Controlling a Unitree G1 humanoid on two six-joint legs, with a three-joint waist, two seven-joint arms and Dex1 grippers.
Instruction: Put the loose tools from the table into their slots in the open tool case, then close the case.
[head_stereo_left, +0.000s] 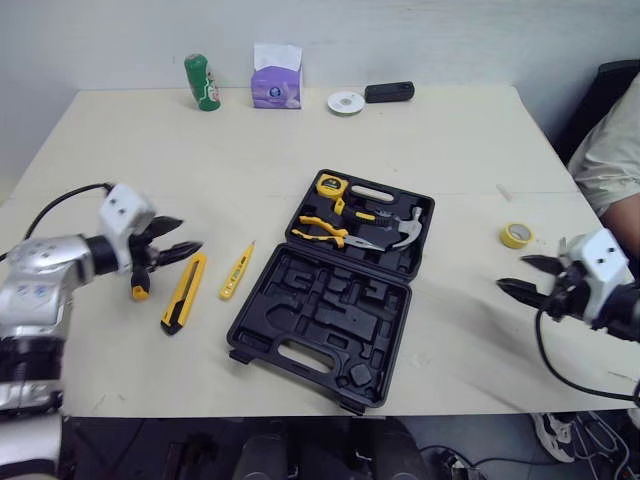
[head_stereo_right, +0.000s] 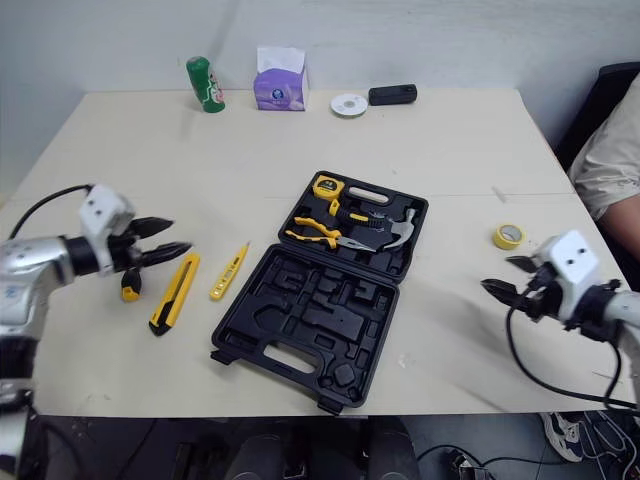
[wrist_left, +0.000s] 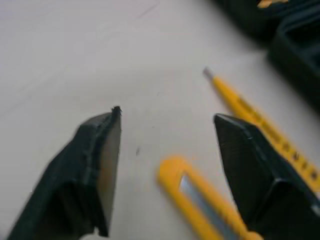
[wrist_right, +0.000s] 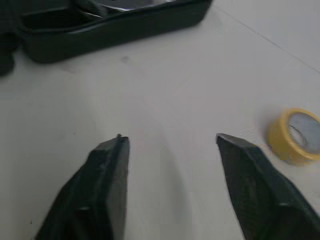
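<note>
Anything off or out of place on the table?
Nothing spilled or damaged. The open tool case sits skewed to the table edge. Loose outside it: utility knife and tester screwdriver on its left, yellow tape roll on its right.

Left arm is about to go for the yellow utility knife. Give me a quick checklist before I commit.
1. Left gripper open: ok.
2. Utility knife lying free, apart from the yellow tester pen: ok.
3. Knife's end between the fingers in the left wrist view: ok.
4. Tool case open, near half's slots vacant: ok.
5. Which slot fits the knife: cannot tell.
6. Right gripper open, away from the case: ok.
</note>
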